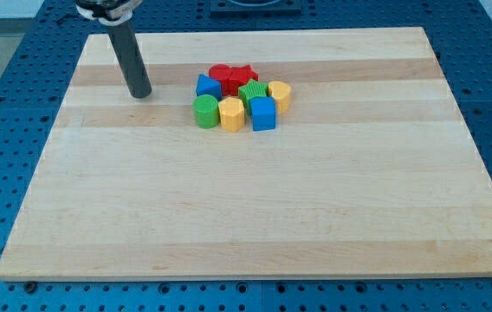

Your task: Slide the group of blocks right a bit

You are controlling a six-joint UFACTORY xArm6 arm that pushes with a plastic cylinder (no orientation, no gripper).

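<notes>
Now the group of blocks sits tightly together on the bench, in the upper half, a little toward the view's left of the middle and nearer the top edge than the bottom edge. At the back lie two red blocks, one rounded and one more star-like, touching each other. Below them stand a blue block, a green block and a yellow heart-shaped block. The front row, toward the view's bottom, has a green cylinder, a yellow hexagonal block and a blue cube, all side by side and touching. The exact shape of some blocks is hard to tell.

My tip rests on the bench at the view's left of the group, apart from it, closest to the blue block and the green cylinder, and near the top left corner region. The arm carries no gripper, only the dark rod, so nothing is held.
</notes>
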